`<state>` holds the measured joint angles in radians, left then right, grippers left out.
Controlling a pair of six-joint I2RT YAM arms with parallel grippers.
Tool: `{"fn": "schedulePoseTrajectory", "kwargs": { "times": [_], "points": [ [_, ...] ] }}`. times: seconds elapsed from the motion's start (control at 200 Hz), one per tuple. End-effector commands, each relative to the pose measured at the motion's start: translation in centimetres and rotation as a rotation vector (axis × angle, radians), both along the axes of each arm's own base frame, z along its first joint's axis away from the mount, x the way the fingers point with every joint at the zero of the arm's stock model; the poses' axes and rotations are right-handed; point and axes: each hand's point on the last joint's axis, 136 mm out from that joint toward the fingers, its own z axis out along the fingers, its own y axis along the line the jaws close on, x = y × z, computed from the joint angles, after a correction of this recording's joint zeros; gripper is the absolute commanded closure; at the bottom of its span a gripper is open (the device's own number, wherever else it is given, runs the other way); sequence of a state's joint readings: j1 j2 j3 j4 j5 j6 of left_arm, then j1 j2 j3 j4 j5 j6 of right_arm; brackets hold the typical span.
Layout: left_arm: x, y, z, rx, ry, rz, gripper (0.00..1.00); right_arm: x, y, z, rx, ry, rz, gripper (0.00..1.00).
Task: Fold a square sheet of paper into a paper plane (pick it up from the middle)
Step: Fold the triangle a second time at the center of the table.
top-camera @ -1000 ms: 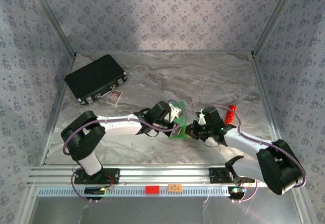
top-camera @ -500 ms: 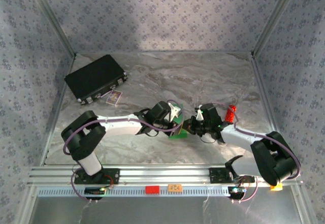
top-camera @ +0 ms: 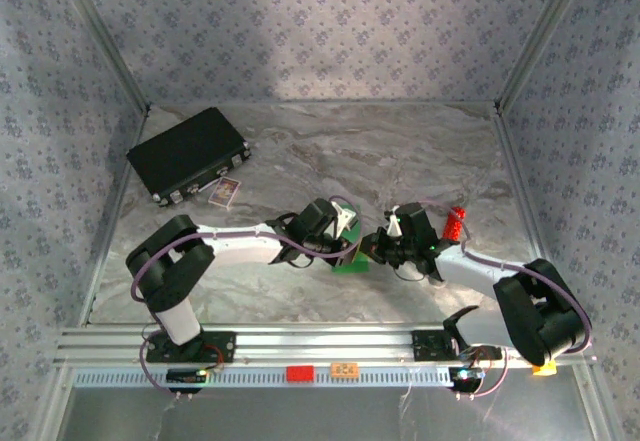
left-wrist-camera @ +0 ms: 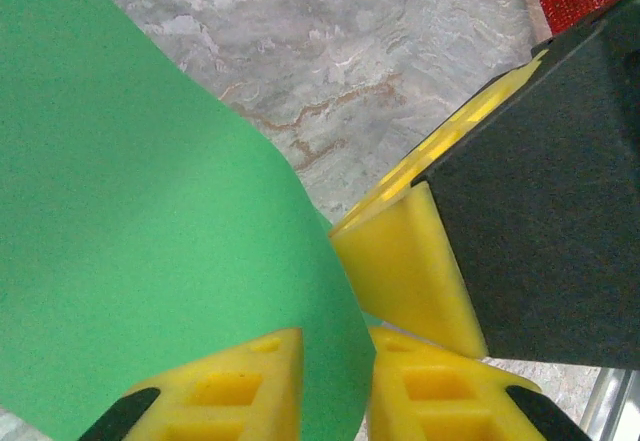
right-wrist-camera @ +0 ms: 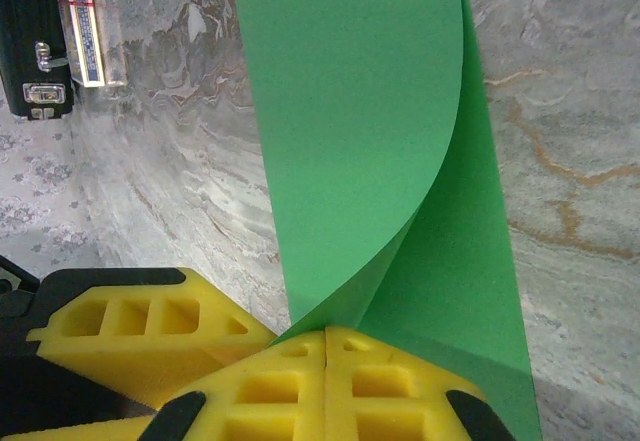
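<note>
The square sheet of paper (top-camera: pixel 350 264) is bright green, bent over on itself, and held between the two grippers just above the table near its middle. My right gripper (right-wrist-camera: pixel 328 331) is shut on a lower corner of the paper (right-wrist-camera: pixel 350 111), and two curved layers rise out of its closed fingertips. My left gripper (left-wrist-camera: pixel 335 337) stands slightly open, with the paper's (left-wrist-camera: pixel 150 211) curved edge running through the gap between its yellow fingers (left-wrist-camera: pixel 240 381). The right gripper's finger (left-wrist-camera: pixel 405 271) touches close beside it. From above, the left gripper (top-camera: pixel 349 243) and right gripper (top-camera: pixel 373 251) meet tip to tip.
A black rectangular case (top-camera: pixel 188 153) lies at the back left with a small card (top-camera: pixel 226 191) beside it. A small red cylinder (top-camera: pixel 457 223) stands just right of the right wrist. Patterned walls close in the marble table (top-camera: pixel 400 151) on three sides.
The left gripper's jaws have opened a little around the paper. The right gripper has moved slightly toward the back, still shut on the paper.
</note>
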<state>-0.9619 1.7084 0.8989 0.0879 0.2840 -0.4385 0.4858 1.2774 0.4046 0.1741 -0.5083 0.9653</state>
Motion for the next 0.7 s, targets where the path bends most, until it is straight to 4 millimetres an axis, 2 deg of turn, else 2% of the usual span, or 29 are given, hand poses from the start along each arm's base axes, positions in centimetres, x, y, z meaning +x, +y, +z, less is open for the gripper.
{"fn": "schedulePoseTrajectory", "kwargs": {
  "times": [0.0,0.295,0.485,0.695],
  "points": [
    [0.8,-0.9,1.5,-0.052,-0.03,-0.003,0.8,-0.1,-0.4,-0.6,-0.008,0.024,-0.017,0.97],
    [0.9,-0.8,1.8,-0.066,-0.028,-0.001,1.0,-0.4,-0.7,-1.3,-0.027,0.042,-0.024,0.97],
    [1.1,-0.2,1.4,-0.064,-0.013,0.017,1.0,-1.0,-1.6,-2.5,-0.089,0.072,-0.038,0.96],
    [1.1,0.3,0.8,-0.06,0.009,0.039,1.0,-1.5,-1.3,-3.4,-0.101,0.1,-0.008,0.97]
  ]
}}
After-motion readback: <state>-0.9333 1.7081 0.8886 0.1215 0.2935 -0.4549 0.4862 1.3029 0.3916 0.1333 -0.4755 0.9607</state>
